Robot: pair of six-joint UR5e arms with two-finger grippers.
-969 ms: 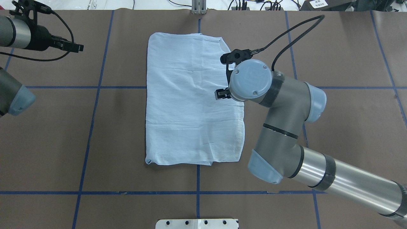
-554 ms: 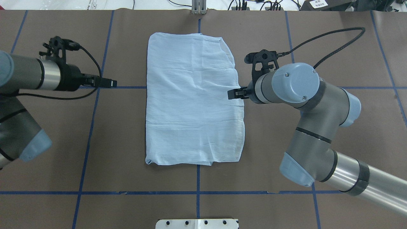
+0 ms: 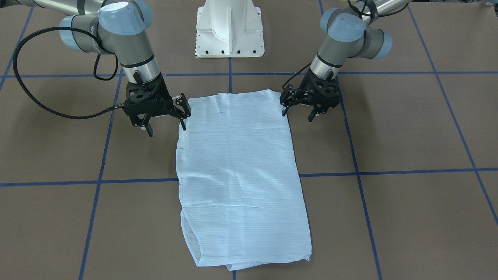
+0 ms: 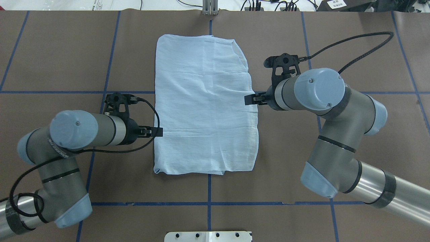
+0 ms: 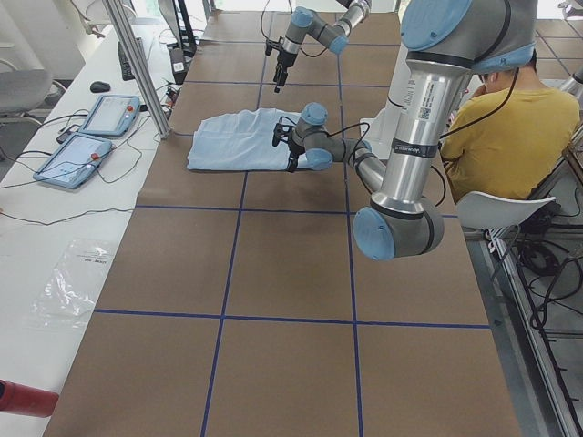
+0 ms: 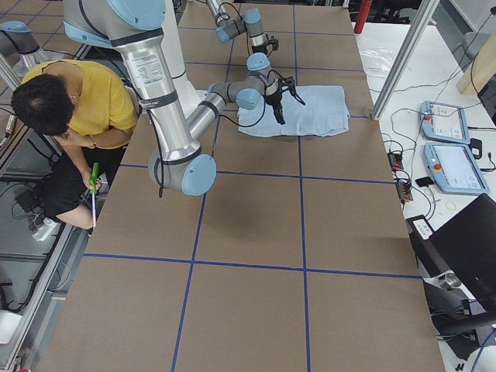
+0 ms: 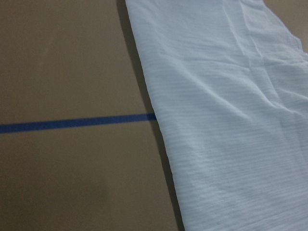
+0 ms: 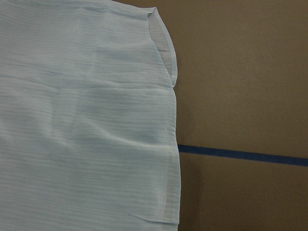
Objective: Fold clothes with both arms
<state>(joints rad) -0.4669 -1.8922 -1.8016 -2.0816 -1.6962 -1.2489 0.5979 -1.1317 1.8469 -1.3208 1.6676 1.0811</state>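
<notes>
Shirt [image 4: 205,107] already narrow rectangle on surface [image 4: 67,50] — left end effector [image 3: 298,115], right end effector [image 3: 166,127] wide, empty — cross-fold remains.

Here's the thin, crinkled shirt [image 4: 205,107], pale blue with fine stripes. Flat paper table cover [image 4: 50,50]: brown, gridded by dark-blue tape lines [image 4: 67,92]. Left arm [image 4: 100,129] and right arm [image 4: 352,101]: grey and silver, with light-blue joint caps [image 4: 319,89]. Left gripper [image 3: 297,116] and right gripper [image 3: 166,131]: black. Metal base plate [image 3: 229,31]: white.

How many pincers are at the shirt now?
2. Left black pincer, open, beside the robot-left edge of the folded pale-blue striped shirt; right black pincer, open, beside the opposite edge.
</notes>
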